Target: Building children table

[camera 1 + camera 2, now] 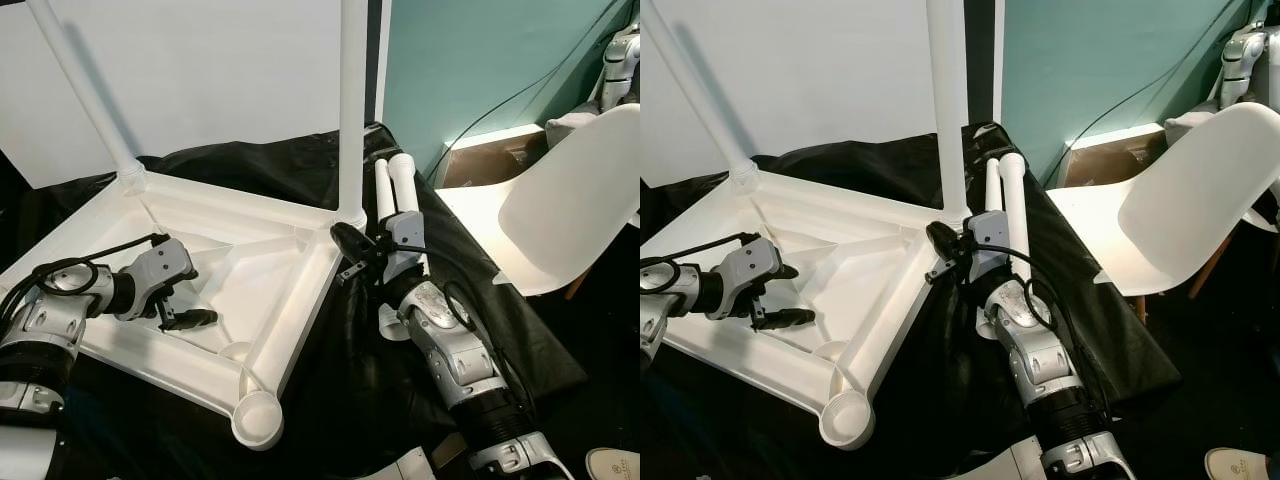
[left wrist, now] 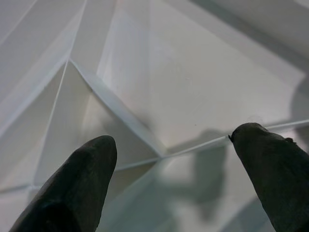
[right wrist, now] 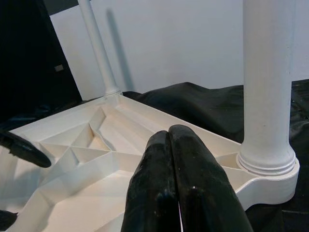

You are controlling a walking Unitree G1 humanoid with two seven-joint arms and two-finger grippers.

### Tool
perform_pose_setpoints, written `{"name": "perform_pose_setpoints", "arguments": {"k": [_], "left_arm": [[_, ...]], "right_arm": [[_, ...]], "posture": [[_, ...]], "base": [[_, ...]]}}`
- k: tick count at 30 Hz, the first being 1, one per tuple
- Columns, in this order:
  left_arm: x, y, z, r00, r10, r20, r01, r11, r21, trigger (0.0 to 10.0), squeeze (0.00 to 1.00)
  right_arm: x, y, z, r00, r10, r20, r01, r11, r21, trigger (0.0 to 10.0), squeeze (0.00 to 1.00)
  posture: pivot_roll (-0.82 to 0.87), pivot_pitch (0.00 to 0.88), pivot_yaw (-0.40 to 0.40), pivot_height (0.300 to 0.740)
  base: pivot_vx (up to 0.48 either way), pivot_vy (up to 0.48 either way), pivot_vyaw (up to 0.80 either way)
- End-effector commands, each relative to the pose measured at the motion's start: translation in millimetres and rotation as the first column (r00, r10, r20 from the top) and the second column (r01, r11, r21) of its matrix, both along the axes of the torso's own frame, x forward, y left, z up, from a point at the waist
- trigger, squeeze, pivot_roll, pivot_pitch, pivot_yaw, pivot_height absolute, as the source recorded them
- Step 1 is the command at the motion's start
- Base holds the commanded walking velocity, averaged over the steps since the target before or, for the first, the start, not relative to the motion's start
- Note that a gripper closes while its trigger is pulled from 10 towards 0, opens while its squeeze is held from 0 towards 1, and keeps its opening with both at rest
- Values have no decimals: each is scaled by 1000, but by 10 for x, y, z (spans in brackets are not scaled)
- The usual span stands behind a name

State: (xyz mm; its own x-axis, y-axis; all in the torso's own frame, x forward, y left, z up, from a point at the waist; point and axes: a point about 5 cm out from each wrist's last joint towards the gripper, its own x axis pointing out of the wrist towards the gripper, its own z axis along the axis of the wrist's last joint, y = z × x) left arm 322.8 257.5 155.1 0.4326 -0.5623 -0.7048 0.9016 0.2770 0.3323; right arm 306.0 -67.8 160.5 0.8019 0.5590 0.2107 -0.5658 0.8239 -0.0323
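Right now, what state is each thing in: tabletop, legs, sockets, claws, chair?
Tabletop: upside down on black sheet.
Far-left leg: fitted in its corner, slanted.
Far-right leg: fitted, upright.
Two spare legs: loose, lying on the sheet.
Near corner socket: empty.
Left claw: open, over the ribs.
Right claw: shut, holding nothing, beside the upright leg.
Chair: upright.

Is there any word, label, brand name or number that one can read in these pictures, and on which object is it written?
None can be read. The upturned white table, its mounted legs, the loose legs, the white chair and the black sheet carry no visible text. A grey spot on the dark panel is too small to read.
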Motion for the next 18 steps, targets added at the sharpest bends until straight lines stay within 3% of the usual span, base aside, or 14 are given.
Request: {"name": "perform_pose_setpoints", "arguments": {"k": [1,4,7,10,15,16,18], "left_arm": [[18,27,-72,998,26,64,-31,997,74,10000,0],[-72,-41,-159,992,-93,-83,101,990,100,10000,0],[-103,-35,-191,982,-124,-145,142,982,123,10000,0],[-103,-35,-191,982,-124,-145,142,982,123,10000,0],[-69,10,-189,978,-114,-177,148,970,190,10000,0],[-58,29,-169,976,-105,-189,142,970,196,10000,55],[-45,46,-141,975,-97,-199,135,973,189,10000,55]], "right_arm": [[5,-4,6,1000,1,-6,-1,1000,6,10000,0],[5,13,-2,999,23,-24,-22,1000,7,10000,0],[-15,40,-17,998,58,-40,-58,998,1,10000,0],[-15,40,-17,998,58,-40,-58,998,1,10000,0],[-74,92,-67,990,131,-60,-133,990,-36,10000,0],[-77,95,-74,989,136,-63,-139,989,-42,10000,0],[-75,94,-77,989,135,-64,-138,989,-45,10000,0]], "posture": [[-47,0,61,740],[-48,0,58,740],[-49,0,58,740],[-49,0,58,740],[-54,0,61,740],[-55,0,61,740],[-55,0,63,740]], "base": [[0,0,0],[0,0,0],[0,0,0],[0,0,0],[0,0,0],[0,0,0],[0,0,0]]}}
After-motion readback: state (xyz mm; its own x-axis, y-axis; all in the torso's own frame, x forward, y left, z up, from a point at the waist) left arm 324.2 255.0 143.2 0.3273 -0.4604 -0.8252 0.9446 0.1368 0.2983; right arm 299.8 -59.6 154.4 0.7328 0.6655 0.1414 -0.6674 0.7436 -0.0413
